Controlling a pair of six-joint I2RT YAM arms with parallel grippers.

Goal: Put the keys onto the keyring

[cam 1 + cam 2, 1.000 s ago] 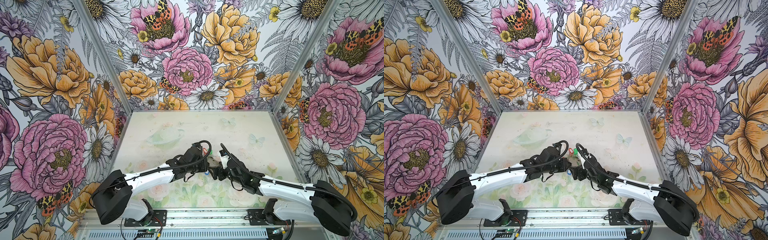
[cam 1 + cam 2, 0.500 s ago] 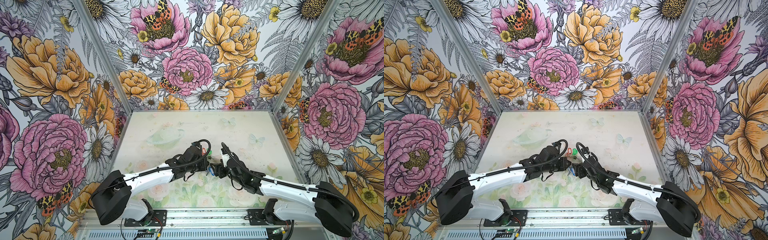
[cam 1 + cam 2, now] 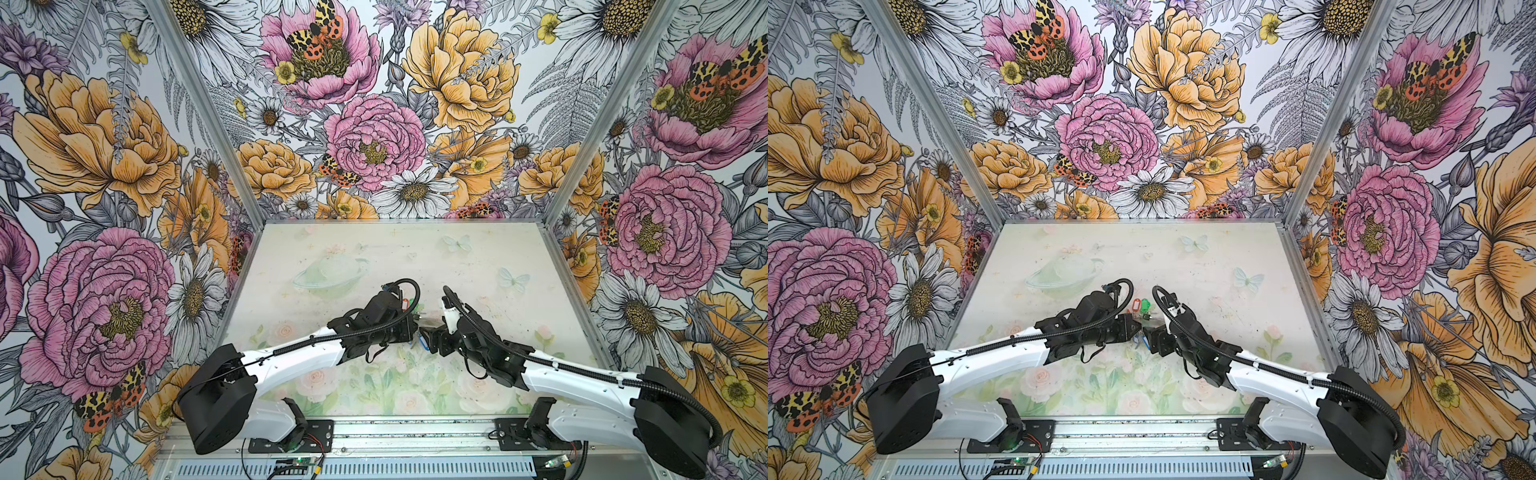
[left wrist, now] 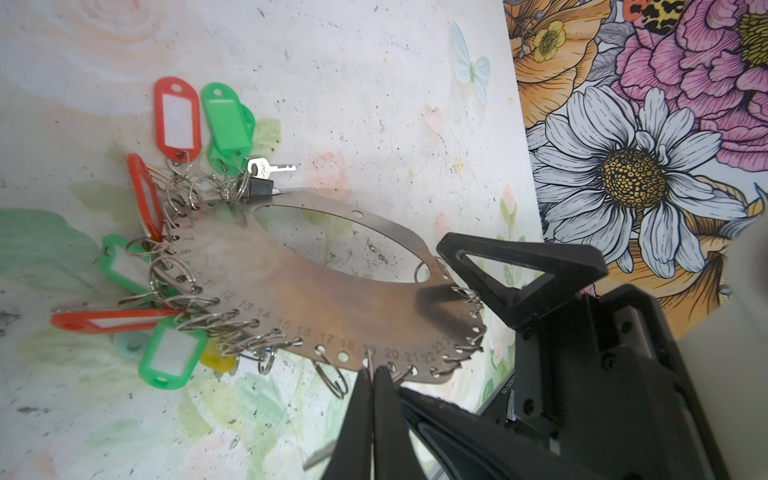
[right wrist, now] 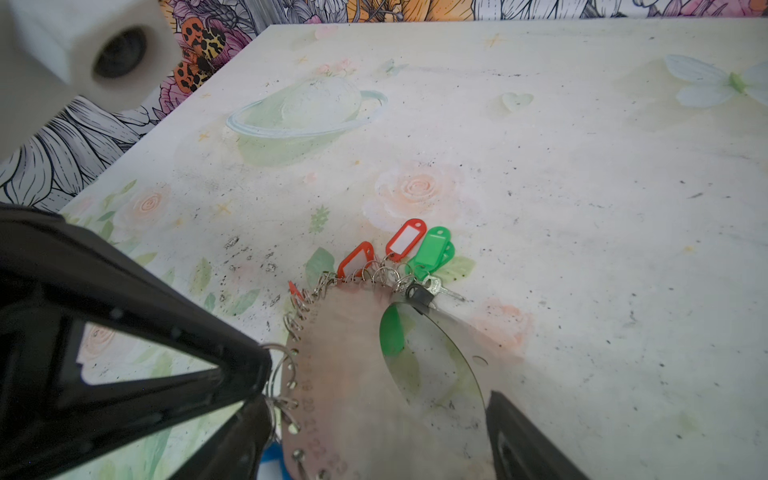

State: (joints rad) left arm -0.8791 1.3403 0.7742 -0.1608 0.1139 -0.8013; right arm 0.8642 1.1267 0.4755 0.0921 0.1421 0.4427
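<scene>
Grey metal keyring: a flat oval plate with a wide central hole and a row of numbered holes along its edge. Its far end rests on the table, toward the front middle, and its near end lies between the two grippers. Both top views show almost none of it behind the arms.
Small silver rings: threaded through the edge holes, thickest at the far end and along one long side.
Keys: coloured plastic tags hung on those rings. A red one and a green tag fan out flat at the far end. More red and green ones, with a yellow tag and a pale blue one, crowd the long side.
Blue tag: hanging just beside the grippers, partly hidden.
Metal key: small and silver, next to the green tag, with a black piece touching the keyring's rim.
Left gripper: fingers pressed together, pinching a small ring at the hole marked 19.
Right gripper: fingers spread wide, one on each side of the keyring's near end. One fingertip meets the rings on the edge, the other stands just beside the opposite edge.
Walls: printed with large flowers on three sides of the table.
</scene>
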